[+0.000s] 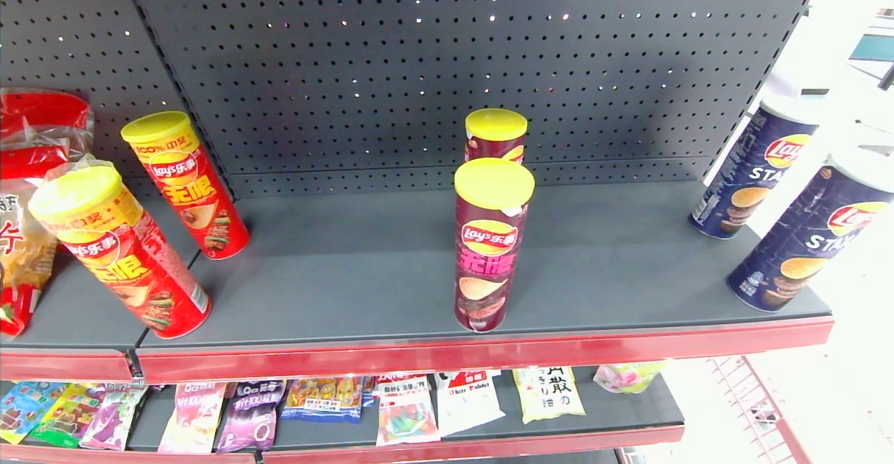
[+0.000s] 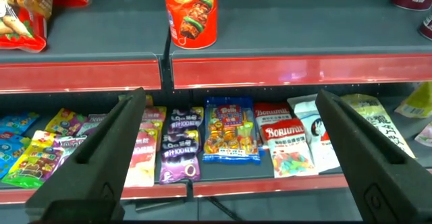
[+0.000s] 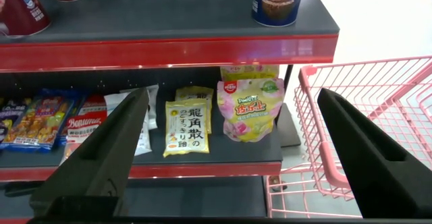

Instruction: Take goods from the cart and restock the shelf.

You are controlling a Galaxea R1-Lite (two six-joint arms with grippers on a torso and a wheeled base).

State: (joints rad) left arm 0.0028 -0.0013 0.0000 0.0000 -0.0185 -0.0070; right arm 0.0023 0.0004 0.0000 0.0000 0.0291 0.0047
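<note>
Upper shelf [image 1: 363, 268]: a dark board with a red front edge. It has bare stretches between the can groups, one left of the middle and one right of it.
Lower shelf [image 1: 628, 408]: sits under the upper board, and snack bags stand along its front edge.
Cart [image 3: 378, 116]: pink wire, standing just past the right end of the shelf and low, about level with the lower board. Most of its inside is hidden from these angles, so I cannot tell whether there are any goods in it.
Key relation: the cart lies off to the robot's right, beyond the shelf's right end. I judge the right arm to be the nearer one for the pick.
Right gripper [image 3: 233, 96]: fingers spread wide with nothing between them. It faces the right end of the lower shelf, with the cart's rim just beside its line.
Left gripper [image 2: 229, 99]: also released and bare, facing the lower shelf below the red cans. It is well apart from the cart.
Red cans [image 1: 185, 184]: two near the left end of the upper shelf.
Maroon cans [image 1: 489, 244]: two in the middle, one behind the other, both upright.
Navy cans [image 1: 754, 170]: two at the right end.
Snack bags [image 1: 405, 408]: stand leaning back in a row.
Next move, as I judge it: swing right and down towards the cart.
</note>
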